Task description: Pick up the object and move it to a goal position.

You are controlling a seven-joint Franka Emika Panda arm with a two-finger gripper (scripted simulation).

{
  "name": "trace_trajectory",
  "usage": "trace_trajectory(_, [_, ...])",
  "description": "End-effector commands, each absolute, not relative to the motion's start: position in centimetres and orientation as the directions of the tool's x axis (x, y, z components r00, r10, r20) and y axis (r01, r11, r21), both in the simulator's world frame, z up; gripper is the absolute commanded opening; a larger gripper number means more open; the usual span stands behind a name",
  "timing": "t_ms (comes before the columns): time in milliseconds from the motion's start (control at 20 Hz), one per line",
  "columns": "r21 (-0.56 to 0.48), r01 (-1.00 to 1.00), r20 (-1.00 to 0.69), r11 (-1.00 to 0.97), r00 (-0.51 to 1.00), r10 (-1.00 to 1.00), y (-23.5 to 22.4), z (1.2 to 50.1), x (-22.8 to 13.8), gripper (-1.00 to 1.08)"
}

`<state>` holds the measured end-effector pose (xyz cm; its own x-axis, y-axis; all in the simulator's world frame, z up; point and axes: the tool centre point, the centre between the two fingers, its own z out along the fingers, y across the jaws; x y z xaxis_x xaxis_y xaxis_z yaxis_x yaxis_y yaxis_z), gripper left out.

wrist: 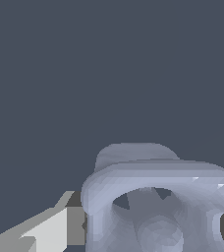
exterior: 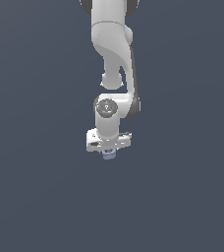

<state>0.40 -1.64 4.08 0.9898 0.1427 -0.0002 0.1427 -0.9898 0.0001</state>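
Fingers (wrist: 60, 229) closed on your pale blue-grey cup-like piece (wrist: 153, 202), one each side; hollow top faces wrist camera; gripper (exterior: 108, 150) pointing down.

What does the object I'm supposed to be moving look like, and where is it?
Follow the white arm down to the gripper. Between its fingers sits the object, a tiny pale blue-grey cup-like piece with a hollow top, the only non-white item there.

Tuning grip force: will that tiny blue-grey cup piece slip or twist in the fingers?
Probably rigid: the cup piece keeps a crisp hollow rim. Its rounded walls may let it twist between the fingers. It looks light, being far narrower than the gripper.
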Motion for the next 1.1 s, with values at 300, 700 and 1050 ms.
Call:
trace_trajectory(300, [0.000,0.143,0.000,-0.990,0.990,0.143,-1.6,4.1,0.4,-1.00])
trace_trajectory(700, [0.000,0.143,0.000,-0.990,0.990,0.143,1.0,5.6,0.8,-1.00])
trace_trajectory(1050, [0.000,0.143,0.000,-0.990,0.990,0.143,7.3,9.2,1.9,-1.00])
